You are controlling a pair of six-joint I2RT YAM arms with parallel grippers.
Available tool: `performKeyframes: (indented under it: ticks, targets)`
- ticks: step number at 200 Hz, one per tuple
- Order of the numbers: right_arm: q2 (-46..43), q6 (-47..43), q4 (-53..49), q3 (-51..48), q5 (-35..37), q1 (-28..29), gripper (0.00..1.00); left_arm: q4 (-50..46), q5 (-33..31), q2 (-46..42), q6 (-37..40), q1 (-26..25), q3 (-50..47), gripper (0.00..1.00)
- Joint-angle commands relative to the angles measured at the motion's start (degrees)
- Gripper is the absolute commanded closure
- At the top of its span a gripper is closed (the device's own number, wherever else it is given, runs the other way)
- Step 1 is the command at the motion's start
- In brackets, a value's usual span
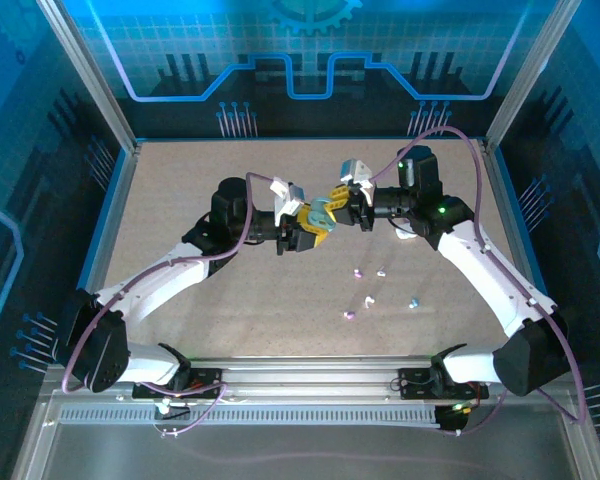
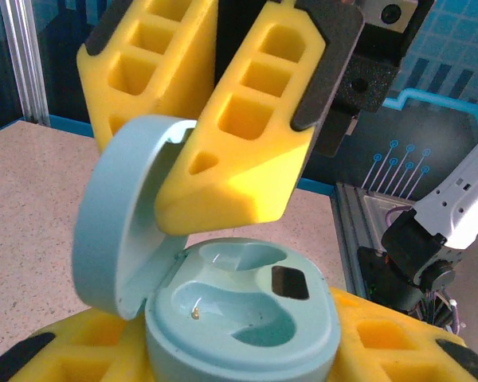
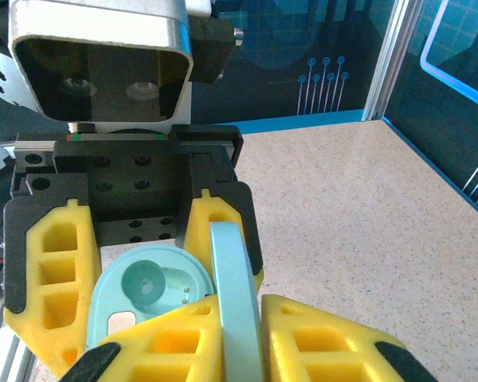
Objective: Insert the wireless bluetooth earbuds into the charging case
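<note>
Left fingers (image 2: 382, 342) clamped the open charging case (image 2: 247, 318) base mid-air, right fingers (image 3: 319, 342) pinched its lid (image 3: 235, 302), wells empty; earbuds (image 1: 368, 300) lay on the table (image 1: 200, 180) at 5 o'clock from the case, nearer the right arm (image 1: 480, 260)

This is a robotics lab test cell. A speckled beige tabletop (image 1: 170, 180) is fenced by silver aluminium frame posts (image 1: 87, 70) and blue circuit-pattern wall panels (image 1: 310, 50). A white-and-black robot arm (image 1: 160, 275) on the left and a matching right arm (image 1: 480, 260) are bolted to a grooved aluminium rail (image 1: 310, 378) at the near edge.
</note>
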Motion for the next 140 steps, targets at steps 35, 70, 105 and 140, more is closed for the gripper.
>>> performKeyframes:
  ticks: [35, 70, 105, 140]
  targets:
    - [1.02, 3.68, -3.21, 4.39, 1.15, 0.48, 0.70, 3.40, 0.89, -0.80, 0.53, -0.30, -0.99, 0.65]
    - [2.53, 6.60, -4.46, 6.41, 0.19, -0.70, 0.62, 4.17, 1.61, -1.50, 0.66, -0.32, -1.83, 0.65]
    - [3.68, 9.13, -5.55, 8.04, 0.21, -1.23, 0.55, 4.77, 1.54, -1.56, 0.57, -0.24, -2.03, 0.65]
    - [3.91, 12.65, -6.21, 9.39, 1.71, -2.00, 0.49, 5.90, 0.56, -1.34, -0.21, -0.24, -2.40, 0.65]
